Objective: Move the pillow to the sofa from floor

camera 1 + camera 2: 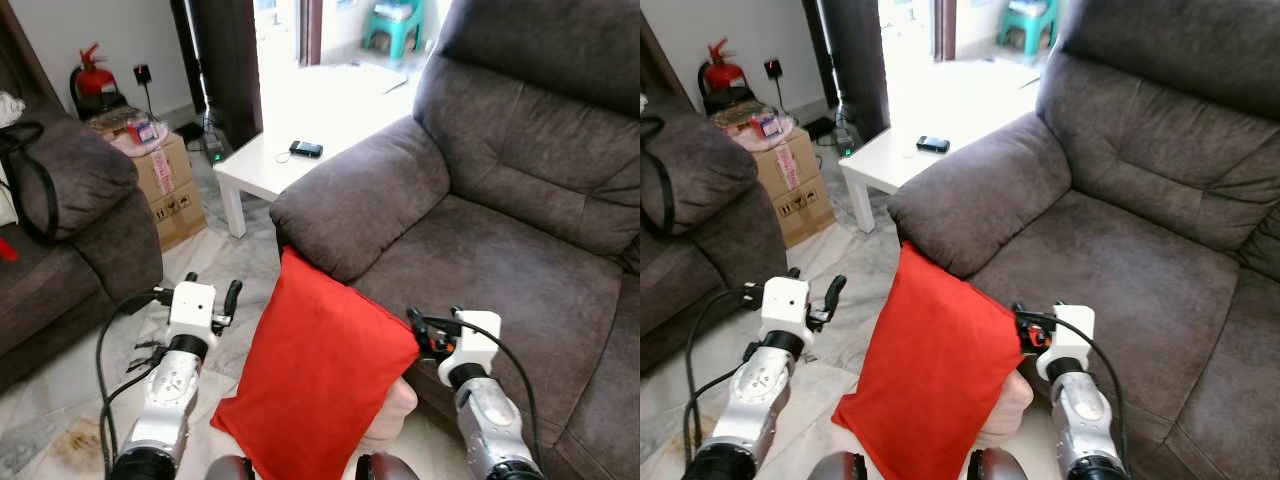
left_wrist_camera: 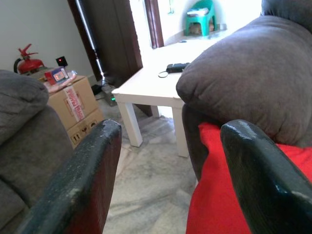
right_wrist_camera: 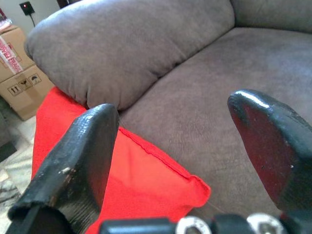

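Red pillow point(image 1: 315, 375) leans on the sofa point(image 1: 500, 270) front, ungrasped; left gripper point(image 2: 168, 180) and right gripper point(image 3: 180, 146), fingers wide, must next close on it.

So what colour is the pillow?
The pillow is plain red, clearest in the left eye view.

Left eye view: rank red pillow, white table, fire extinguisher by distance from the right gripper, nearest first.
From the right gripper:
1. Red pillow, right beside it, leaning against the sofa front.
2. White table, beyond the sofa arm.
3. Fire extinguisher, far left corner by the wall.
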Available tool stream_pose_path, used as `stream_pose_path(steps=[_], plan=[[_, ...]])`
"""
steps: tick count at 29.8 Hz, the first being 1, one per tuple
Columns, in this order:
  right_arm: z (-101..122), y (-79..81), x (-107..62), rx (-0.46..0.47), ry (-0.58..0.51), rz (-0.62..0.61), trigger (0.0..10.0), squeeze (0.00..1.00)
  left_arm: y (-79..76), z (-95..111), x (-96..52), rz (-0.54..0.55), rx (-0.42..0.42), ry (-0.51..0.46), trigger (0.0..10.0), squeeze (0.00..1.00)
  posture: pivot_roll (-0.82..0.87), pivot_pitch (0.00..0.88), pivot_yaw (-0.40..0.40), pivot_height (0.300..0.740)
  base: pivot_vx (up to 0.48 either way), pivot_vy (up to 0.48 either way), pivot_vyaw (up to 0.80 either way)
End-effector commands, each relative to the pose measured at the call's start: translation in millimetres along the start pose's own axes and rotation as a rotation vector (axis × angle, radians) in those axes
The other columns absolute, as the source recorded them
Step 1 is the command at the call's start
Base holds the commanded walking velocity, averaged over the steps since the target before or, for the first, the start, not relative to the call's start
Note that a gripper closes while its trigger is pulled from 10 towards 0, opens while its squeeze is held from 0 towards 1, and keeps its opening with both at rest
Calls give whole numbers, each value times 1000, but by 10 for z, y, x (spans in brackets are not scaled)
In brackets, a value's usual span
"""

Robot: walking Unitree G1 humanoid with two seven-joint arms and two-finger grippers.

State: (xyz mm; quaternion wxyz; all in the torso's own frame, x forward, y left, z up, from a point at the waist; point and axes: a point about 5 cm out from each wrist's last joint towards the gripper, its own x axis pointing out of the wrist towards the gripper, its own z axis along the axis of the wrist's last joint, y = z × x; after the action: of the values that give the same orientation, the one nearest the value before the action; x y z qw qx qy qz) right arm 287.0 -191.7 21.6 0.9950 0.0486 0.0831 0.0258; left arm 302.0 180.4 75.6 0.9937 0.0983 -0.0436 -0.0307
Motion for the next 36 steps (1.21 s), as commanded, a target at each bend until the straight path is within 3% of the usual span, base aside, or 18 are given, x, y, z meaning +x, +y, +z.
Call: stream_pose_path(steps=[1, 12, 27, 36], plan=[[28, 34, 26, 3, -13, 7, 10000, 0, 37, 10, 4, 4, 4, 1, 10000, 0, 84, 8, -38, 643, 0, 0, 0], [29, 30, 27, 4, -12, 12, 10000, 0, 45, 21, 6, 16, -4, -8, 10000, 0, 86, 8, -39, 643, 0, 0, 0], [52, 49, 37, 16, -29, 17, 10000, 0, 49, 21, 4, 17, -1, -8, 10000, 0, 86, 10, -38, 643, 285, 0, -100], [59, 44, 37, 9, -34, 14, 10000, 0, 32, 34, 0, 2, 5, -19, 10000, 0, 88, 13, -38, 643, 0, 0, 0]])
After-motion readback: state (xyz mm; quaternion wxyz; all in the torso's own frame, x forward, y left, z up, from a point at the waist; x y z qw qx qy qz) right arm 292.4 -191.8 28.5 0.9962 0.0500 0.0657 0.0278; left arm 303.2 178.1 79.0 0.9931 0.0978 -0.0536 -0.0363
